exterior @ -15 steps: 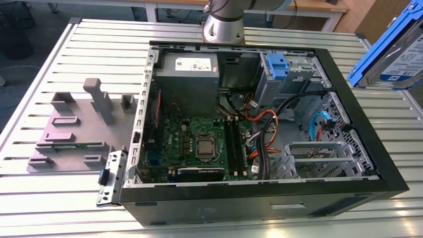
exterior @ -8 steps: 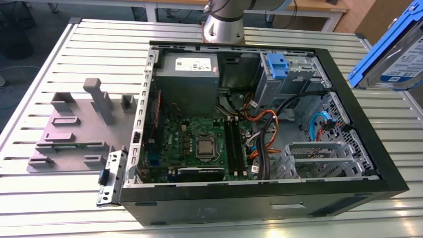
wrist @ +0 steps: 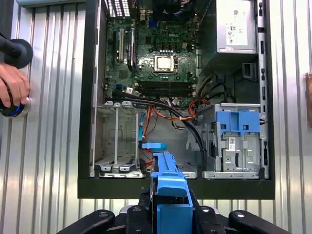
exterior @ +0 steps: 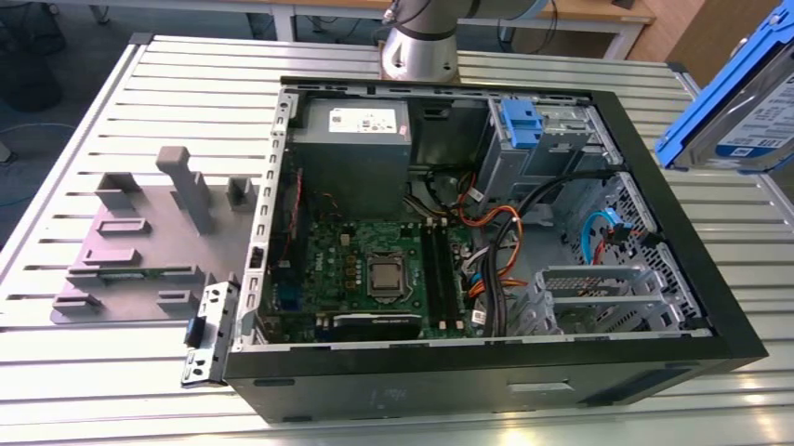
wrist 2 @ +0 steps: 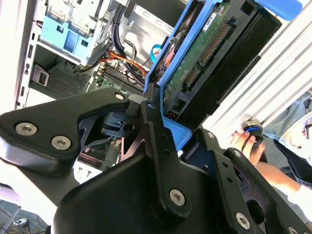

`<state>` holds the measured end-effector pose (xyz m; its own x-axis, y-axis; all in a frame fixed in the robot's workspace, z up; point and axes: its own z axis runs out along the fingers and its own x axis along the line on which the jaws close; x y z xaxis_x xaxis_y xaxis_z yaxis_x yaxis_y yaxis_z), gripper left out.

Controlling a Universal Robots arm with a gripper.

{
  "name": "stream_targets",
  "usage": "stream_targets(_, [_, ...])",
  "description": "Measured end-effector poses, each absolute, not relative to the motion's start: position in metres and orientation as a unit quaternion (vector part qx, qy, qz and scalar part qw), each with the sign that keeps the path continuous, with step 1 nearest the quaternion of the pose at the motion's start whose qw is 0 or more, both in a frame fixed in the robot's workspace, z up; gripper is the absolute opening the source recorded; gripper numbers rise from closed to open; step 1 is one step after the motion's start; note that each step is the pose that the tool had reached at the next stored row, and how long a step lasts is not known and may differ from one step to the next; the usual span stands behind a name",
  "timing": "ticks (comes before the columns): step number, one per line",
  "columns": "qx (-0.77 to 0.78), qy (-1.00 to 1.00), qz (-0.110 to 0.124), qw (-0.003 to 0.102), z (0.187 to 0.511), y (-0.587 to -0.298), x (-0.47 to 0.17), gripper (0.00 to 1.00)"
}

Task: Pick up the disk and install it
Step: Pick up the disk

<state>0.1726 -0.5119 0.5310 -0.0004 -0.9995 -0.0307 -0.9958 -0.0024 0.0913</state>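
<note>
In the exterior view the disk point(exterior: 734, 100), silver with a white-and-blue label and a blue carrier bracket, hangs tilted in the air beyond the exterior view's right side of the open computer case point(exterior: 496, 376). My gripper point(wrist 2: 165, 127) is shut on the disk point(wrist 2: 204, 53); its black fingers point(wrist 2: 152, 127) clamp the blue bracket, with the circuit side and connector showing. In the first wrist view the disk point(wrist: 168, 181) is seen edge-on in the gripper point(wrist: 170, 210), just outside the case wall point(wrist: 175, 189) and roughly between the empty metal cage point(wrist: 117, 139) and the bay with the blue latch point(wrist: 237, 122).
Inside the case lie the motherboard point(exterior: 372, 265), bundled cables point(exterior: 496, 232) and the grey power supply point(exterior: 353, 139). A grey moulded fixture point(exterior: 137, 243) and a loose metal bracket point(exterior: 208, 330) rest on the slatted table. A person's hand point(wrist: 12, 87) holds a round black control beside the case.
</note>
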Motion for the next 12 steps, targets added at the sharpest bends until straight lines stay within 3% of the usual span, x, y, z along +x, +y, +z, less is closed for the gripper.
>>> stream_targets(12, [0.707, -0.706, -0.043, 0.021, 0.53, -0.5154, 0.1726, 0.37])
